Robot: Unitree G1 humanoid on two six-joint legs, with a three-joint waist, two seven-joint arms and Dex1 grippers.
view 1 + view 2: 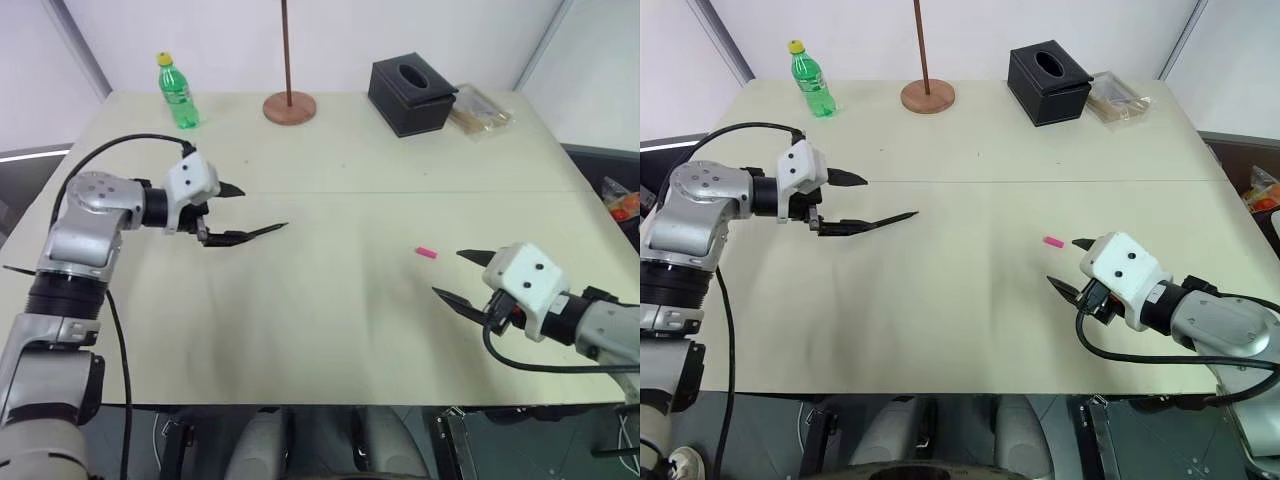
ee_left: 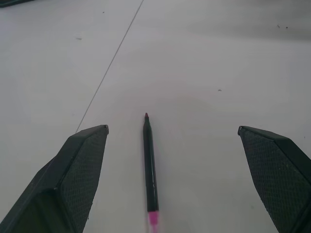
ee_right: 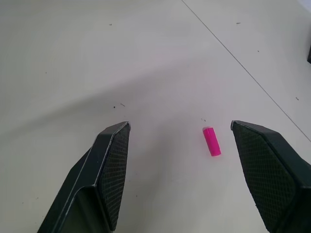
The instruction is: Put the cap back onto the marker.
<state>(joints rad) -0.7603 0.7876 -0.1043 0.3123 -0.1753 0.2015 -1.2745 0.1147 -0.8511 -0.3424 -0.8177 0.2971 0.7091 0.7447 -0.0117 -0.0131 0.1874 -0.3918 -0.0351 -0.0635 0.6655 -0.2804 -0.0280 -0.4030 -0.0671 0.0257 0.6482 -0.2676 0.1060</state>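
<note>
The marker (image 2: 150, 165) is a slim dark stick with a pink end, lying flat on the pale table (image 1: 330, 330). Its pointed tip faces away from my left gripper (image 1: 232, 213). That gripper hovers open just above it, and the left wrist view shows the marker between the two black fingers (image 2: 77, 170), untouched. The cap (image 3: 212, 141), a tiny bright pink cylinder, lies on the table at centre right (image 1: 427, 253). My right gripper (image 1: 448, 272) is open, low over the table just short of the cap, with nothing in it.
A green bottle (image 1: 177, 92) stands at the far left corner. A wooden stand with a round base (image 1: 290, 106), a black tissue box (image 1: 411, 96) and a clear packet (image 1: 480, 110) line the far edge. A seam (image 1: 400, 192) crosses the table.
</note>
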